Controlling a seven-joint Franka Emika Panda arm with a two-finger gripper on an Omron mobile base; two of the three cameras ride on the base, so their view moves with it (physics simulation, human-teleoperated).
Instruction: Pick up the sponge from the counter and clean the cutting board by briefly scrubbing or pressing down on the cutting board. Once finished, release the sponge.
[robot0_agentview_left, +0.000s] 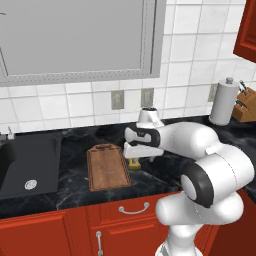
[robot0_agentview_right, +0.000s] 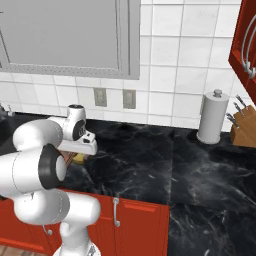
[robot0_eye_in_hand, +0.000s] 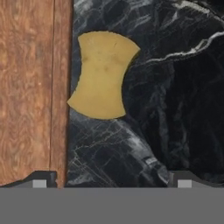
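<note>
The yellow sponge (robot0_eye_in_hand: 103, 74) lies on the black counter (robot0_eye_in_hand: 166, 109), its left side touching the right rim of the brown wooden cutting board (robot0_eye_in_hand: 30, 87). My gripper (robot0_eye_in_hand: 109, 179) hovers above the counter beside the sponge, open, with nothing between its fingertips (robot0_eye_in_hand: 40, 178). From the left base view, the sponge (robot0_agentview_left: 134, 163) peeks out just under the hand, right of the cutting board (robot0_agentview_left: 107, 167), and the gripper (robot0_agentview_left: 135, 156) points down beside it. From the right base view, the arm hides most of the sponge (robot0_agentview_right: 80, 158).
A black sink (robot0_agentview_left: 25, 165) lies left of the board. At the back right, a paper towel roll (robot0_agentview_left: 223, 102) and a knife block (robot0_agentview_left: 245, 105) stand against the tiled wall. Bare counter (robot0_agentview_right: 150, 165) stretches to the right of the sponge.
</note>
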